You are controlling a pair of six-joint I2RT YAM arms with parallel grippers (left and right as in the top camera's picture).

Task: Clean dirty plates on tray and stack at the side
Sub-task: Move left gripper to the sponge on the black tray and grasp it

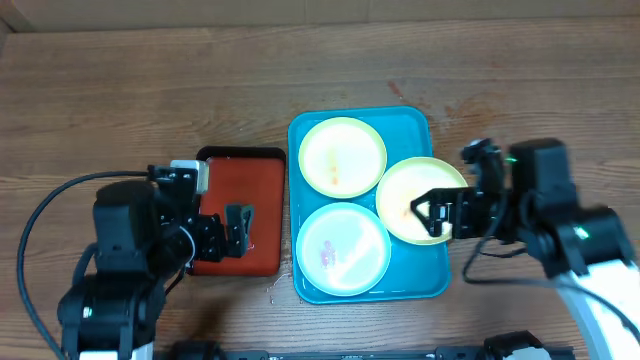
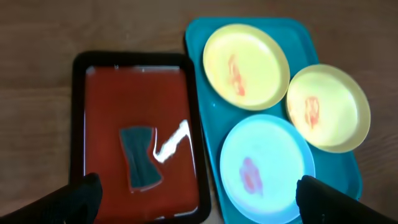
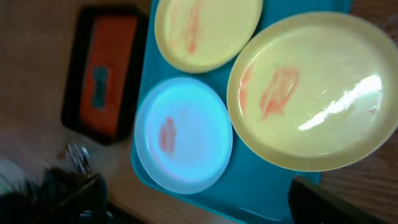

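Three plates (image 1: 343, 157) lie in the tray (image 1: 412, 122), one overhanging its right edge, and seem light, stiff, slippery plastic best pinched at that exposed rim, while the left gripper (image 1: 238, 228) and right gripper (image 1: 432, 215) both stand spread, empty.

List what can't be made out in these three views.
Overhead: the left gripper hides part of the dark grey hourglass-shaped pad on the black-rimmed red plastic tray.
Overhead: the right gripper covers part of the right pale yellow round plastic plate.
Right wrist: blur makes the small pale tangle near the turquoise rectangular plastic tray unreadable.
Wrist views: bottom edges cut off all fingers but their tips.
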